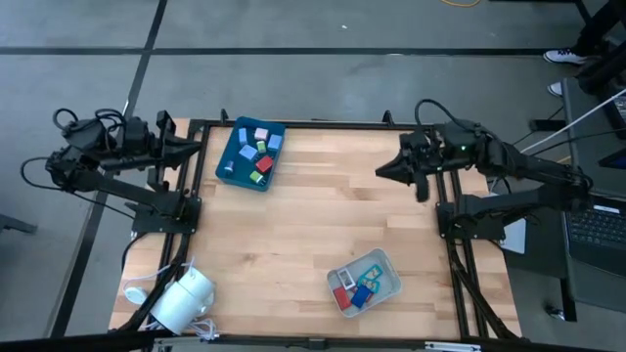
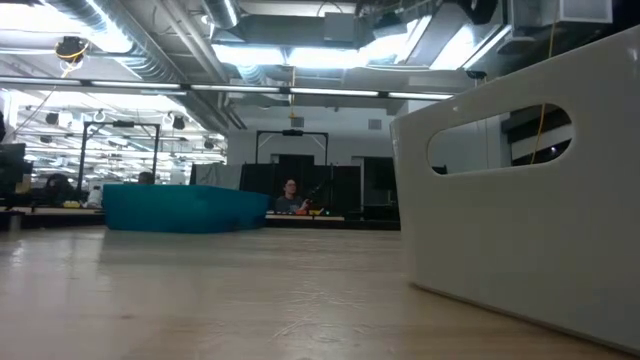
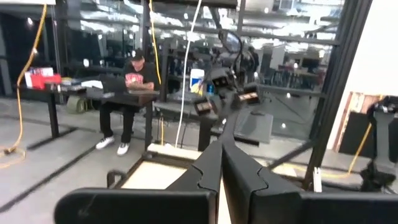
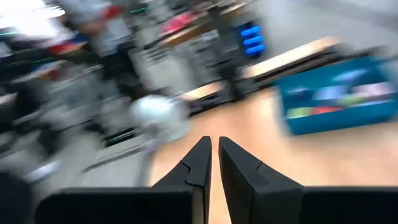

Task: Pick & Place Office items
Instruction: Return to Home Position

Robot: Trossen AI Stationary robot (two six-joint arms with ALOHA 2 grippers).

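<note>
On the worktop (image 1: 313,230), the rear tray (image 1: 224,166) sits at the far left corner with office items (image 1: 256,152) inside it. The front tray (image 1: 389,267) lies toward the near right, holding more office items. A rounded device with cables (image 1: 184,301) rests at the near left corner. The left end effector (image 1: 196,149) is just left of the rear tray; the right end effector (image 1: 383,172) is at the far right, well apart from both trays.

L hand (image 3: 222,146) closed; person (image 3: 134,78) seated at desk (image 3: 127,98) in bkgd.

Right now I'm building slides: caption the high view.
Left gripper and right gripper moving at opposite table sides; office items lie in teal tray and grey tray.
</note>
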